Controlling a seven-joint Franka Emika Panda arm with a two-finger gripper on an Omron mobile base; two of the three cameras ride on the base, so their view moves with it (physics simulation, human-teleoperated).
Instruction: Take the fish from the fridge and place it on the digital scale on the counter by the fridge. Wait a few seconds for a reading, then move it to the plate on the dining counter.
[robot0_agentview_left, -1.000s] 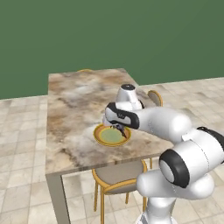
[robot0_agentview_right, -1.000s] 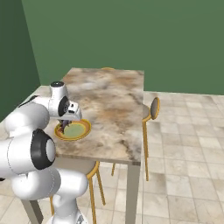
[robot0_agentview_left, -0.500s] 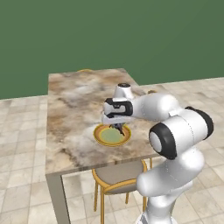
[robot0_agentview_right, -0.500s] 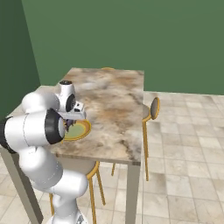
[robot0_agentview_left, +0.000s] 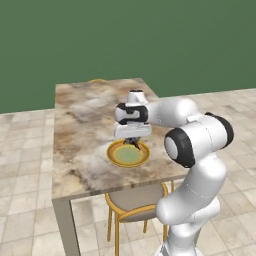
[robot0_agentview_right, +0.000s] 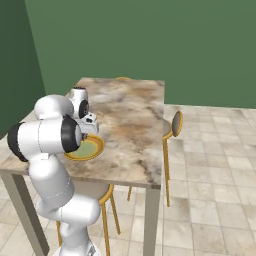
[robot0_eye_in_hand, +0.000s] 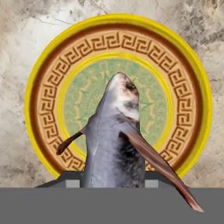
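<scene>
Gripper (robot0_agentview_left: 132, 142) pinching fish (robot0_eye_in_hand: 114, 140) over plate (robot0_agentview_left: 116, 155) near worktop (robot0_agentview_left: 80, 130) front edge; contact with plate unclear. Chairs (robot0_agentview_left: 131, 203) tucked beneath and beside (robot0_agentview_right: 173, 125). Hand view shows greek-key rim; arm hides fish from right

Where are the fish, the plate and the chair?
fish (robot0_eye_in_hand: 114, 144): hand view, its grey body.
plate (robot0_eye_in_hand: 43, 92): hand view, its patterned rim.
chair (robot0_agentview_left: 131, 201): left base view, its seat under the table.

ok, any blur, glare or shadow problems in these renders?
Hand view: sharp, with the slender dark grey fish looming large over the round yellow plate. Left base view: flat light, soft shadow under the marbled tabletop. Right base view: no glare.
</scene>
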